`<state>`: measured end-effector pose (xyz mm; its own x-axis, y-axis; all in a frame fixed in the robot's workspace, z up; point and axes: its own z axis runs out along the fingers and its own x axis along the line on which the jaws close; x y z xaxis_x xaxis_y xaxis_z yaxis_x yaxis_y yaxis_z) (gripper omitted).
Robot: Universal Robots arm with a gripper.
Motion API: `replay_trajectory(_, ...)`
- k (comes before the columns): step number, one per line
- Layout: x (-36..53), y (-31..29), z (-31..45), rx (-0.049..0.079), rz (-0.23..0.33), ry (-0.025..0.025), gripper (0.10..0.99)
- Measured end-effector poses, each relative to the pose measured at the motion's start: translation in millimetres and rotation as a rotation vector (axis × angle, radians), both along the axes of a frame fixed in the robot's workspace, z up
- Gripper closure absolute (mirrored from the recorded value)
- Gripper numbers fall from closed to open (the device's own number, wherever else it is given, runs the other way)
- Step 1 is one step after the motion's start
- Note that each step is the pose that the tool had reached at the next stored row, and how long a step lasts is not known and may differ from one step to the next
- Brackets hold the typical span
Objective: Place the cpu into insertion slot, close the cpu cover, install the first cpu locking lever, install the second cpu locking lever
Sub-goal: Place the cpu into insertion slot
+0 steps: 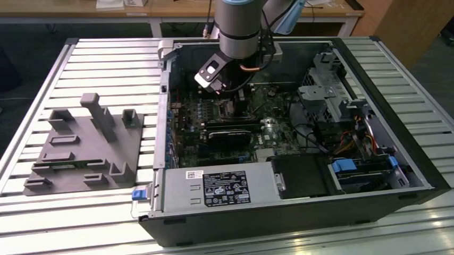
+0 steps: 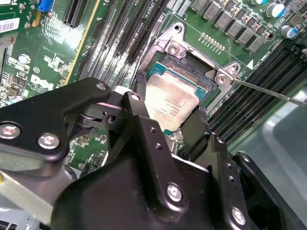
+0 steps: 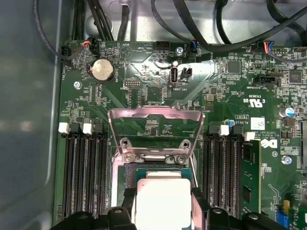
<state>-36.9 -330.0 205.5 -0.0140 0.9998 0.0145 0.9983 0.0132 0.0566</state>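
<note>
On the exterior view's left, a grey moulded fixture [image 1: 85, 146] sits on the slatted desk [image 1: 106, 58]. Beside it lies the open computer case [image 1: 284, 223]. It holds the green motherboard [image 1: 195, 114], a power supply [image 1: 212, 188] along its near wall and drive cages [image 1: 322, 90] towards the exterior view's right. The arm reaches down into the case.

In both wrist views the gripper [image 2: 170, 101] [image 3: 163, 201] is closed on the cpu [image 2: 172, 98] [image 3: 162, 206], one finger against each of two opposite edges. It seems to hold the chip just above the open socket [image 2: 192, 72]. The cpu cover [image 3: 153, 113] stands raised, and a thin locking lever [image 2: 268, 92] lies clear.

I'd call the chip light, rigid and smooth-faced, with a delicate underside. Its edges look the sensible place to hold it.
</note>
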Motion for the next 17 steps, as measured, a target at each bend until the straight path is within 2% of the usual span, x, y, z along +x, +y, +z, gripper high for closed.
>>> replay_trajectory(7, 0.0, 1.3, -2.0, -0.001, 0.0, 0.0001, 0.545)
replay_trajectory(17, -1.2, 4.3, -6.3, -0.01, -0.008, 0.0001, 0.545)
